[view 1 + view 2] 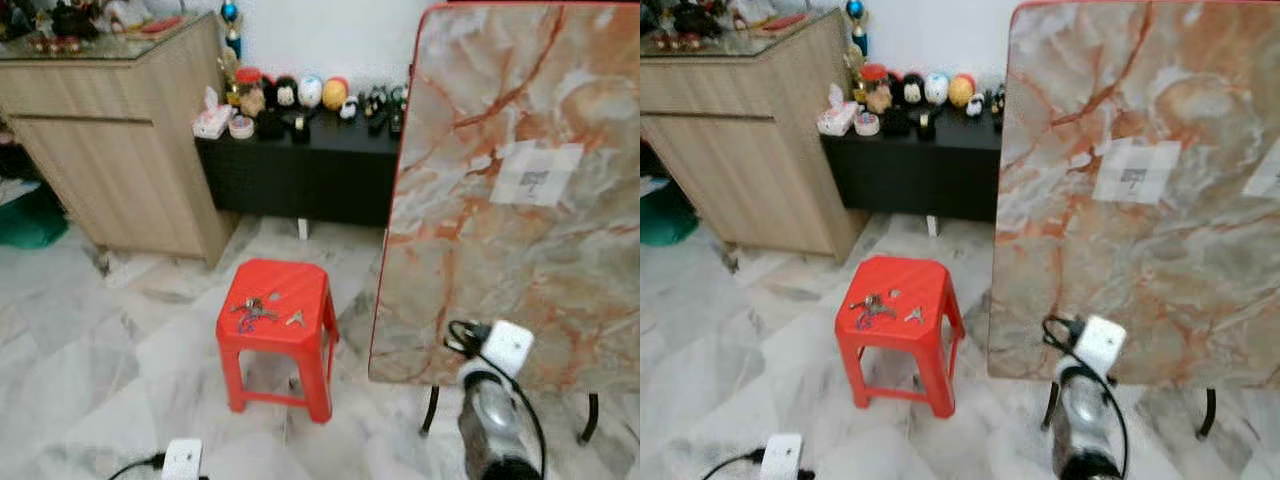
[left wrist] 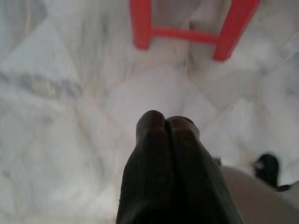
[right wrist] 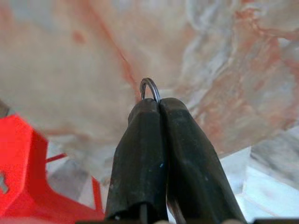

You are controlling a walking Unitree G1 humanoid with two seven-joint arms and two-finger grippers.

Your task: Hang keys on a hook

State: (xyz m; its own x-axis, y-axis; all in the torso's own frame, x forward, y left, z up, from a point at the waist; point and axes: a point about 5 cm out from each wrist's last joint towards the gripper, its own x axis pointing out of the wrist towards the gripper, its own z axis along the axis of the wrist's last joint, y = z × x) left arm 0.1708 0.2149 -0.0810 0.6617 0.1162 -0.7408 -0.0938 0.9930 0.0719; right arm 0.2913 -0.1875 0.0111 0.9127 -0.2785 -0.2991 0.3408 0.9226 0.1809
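I read the right gripper (image 3: 152, 105) as pressed together on a thin metal key ring (image 3: 149, 87) whose loop protrudes past its fingertips, with the upended marble tabletop (image 3: 93, 56) directly ahead of it. The left gripper (image 2: 166, 122) has its fingers together, holding nothing, over the marble floor (image 2: 56, 116). More keys (image 1: 252, 311) lie on the red stool (image 1: 290, 340), to the left of the right gripper.

Open marble floor (image 1: 120, 370) surrounds the red stool (image 1: 278, 300); the upended marble tabletop (image 1: 510, 190) walls off the right.
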